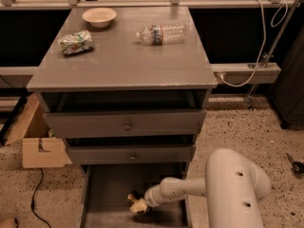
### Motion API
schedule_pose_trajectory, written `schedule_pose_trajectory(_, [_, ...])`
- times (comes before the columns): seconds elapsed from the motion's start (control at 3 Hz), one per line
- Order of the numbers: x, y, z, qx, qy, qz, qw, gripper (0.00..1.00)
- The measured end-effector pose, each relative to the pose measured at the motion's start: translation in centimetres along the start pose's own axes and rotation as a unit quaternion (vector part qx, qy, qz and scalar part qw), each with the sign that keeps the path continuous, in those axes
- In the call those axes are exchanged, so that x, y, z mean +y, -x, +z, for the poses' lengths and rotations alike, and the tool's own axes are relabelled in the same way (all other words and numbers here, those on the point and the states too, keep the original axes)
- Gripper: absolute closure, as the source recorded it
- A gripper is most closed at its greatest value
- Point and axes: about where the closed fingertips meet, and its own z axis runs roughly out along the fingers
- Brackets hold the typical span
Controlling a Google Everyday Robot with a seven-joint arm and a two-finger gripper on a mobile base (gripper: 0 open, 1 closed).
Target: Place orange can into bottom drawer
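Observation:
The bottom drawer (107,189) of the grey cabinet is pulled out at the bottom of the camera view. My white arm reaches into it from the right. My gripper (140,204) is low inside the drawer, near its middle front, open at the orange can (134,198). The can is small and orange-gold, tilted, mostly hidden by the gripper. I cannot tell whether it rests on the drawer floor.
On the cabinet top lie a green-and-white snack bag (75,42), a white bowl (99,16) and a clear plastic bottle (161,33). Two shallower drawers with round knobs (127,126) are above the open one. A cardboard box (40,148) stands left of the cabinet.

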Motion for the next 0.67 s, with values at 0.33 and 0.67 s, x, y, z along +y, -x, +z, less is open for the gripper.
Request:
schedule_pose_trajectory(0.33, [-0.1, 0.1, -1.9, -0.005, 0.002, -0.004, 1.0, 0.0])
schedule_pose_trajectory(0.67, [-0.3, 1.9, -7.4, -0.029, 0.015, -0.025, 0.9992, 0.0])
